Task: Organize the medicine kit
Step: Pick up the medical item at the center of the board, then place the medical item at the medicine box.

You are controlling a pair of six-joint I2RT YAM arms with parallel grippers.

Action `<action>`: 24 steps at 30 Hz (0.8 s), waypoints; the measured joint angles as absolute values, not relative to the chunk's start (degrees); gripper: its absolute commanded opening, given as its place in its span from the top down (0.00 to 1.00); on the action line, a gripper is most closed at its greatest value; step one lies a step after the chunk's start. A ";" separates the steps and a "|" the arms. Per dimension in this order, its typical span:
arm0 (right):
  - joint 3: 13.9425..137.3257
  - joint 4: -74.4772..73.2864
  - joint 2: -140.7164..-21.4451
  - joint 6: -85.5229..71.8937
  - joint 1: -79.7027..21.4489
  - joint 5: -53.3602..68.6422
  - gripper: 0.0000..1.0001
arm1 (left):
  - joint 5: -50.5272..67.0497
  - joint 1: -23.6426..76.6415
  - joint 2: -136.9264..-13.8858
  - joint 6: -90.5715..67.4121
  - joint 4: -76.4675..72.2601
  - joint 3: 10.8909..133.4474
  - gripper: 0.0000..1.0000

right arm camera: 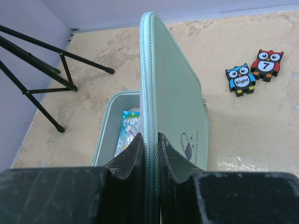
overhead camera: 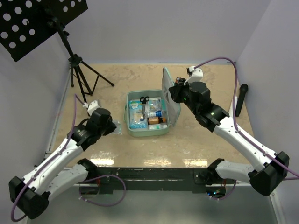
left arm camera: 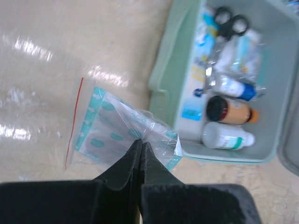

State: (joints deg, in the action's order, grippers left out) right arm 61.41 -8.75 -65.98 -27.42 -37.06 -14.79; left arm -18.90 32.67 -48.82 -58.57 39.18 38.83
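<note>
Left gripper (left arm camera: 140,143) is pinched fully shut on a clear plastic packet (left arm camera: 110,133) that is held up above the worktop (left arm camera: 56,70) just beside the medicine kit (left arm camera: 164,70); the right gripper (right arm camera: 148,138) is clamped across the top edge of the kit's lid (right arm camera: 174,93), one finger on each face.

The kit is a mint-green, rounded-rectangular zip case with a pale grey lining; it sits near the middle of the worktop, its tray flat and its lid standing upright along the right side; a small pill-shaped mark shows on the lid's outer face, and a zip runs round its rim. Packed close together in the tray are black-handled scissors (left arm camera: 229,24), a brown bottle (left arm camera: 231,109) with an orange end, a white bottle (left arm camera: 226,136), a blue-capped tube and several pale sachets.

The packet carries teal printed patches and a thin red strip along its left side; the fingers nip its near edge; its right corner reaches the tray's near corner, though whether they touch I cannot tell.

The left arm runs from its base at the near left diagonally forward and rightward, wrist low over the worktop to the left of the kit; the right arm stretches from the near right diagonally forward and leftward, wrist above the lid.

Two owl tokens (right arm camera: 241,79) lie well beyond the lid; a black tripod (overhead camera: 77,70) stands at the far left.
</note>
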 measured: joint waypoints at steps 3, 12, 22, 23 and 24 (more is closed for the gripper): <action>61.41 -8.78 -65.98 -27.40 -37.06 -14.76 1.00 | -19.20 32.71 -47.07 -54.02 39.07 44.29 1.00; 61.41 -8.80 -65.98 -27.38 -37.06 -14.31 1.00 | -10.98 32.71 -46.26 -38.19 22.44 50.19 1.00; 62.35 -9.93 -66.39 -27.38 -37.04 -14.28 1.00 | 4.19 35.83 -59.05 -30.89 -6.68 51.09 1.00; 62.41 -10.04 -66.39 -27.38 -37.04 -14.33 1.00 | 5.52 36.07 -59.96 -30.50 -10.04 51.13 1.00; 62.46 -10.13 -66.39 -27.40 -36.99 -14.35 1.00 | 6.92 36.23 -60.80 -30.26 -13.41 51.18 1.00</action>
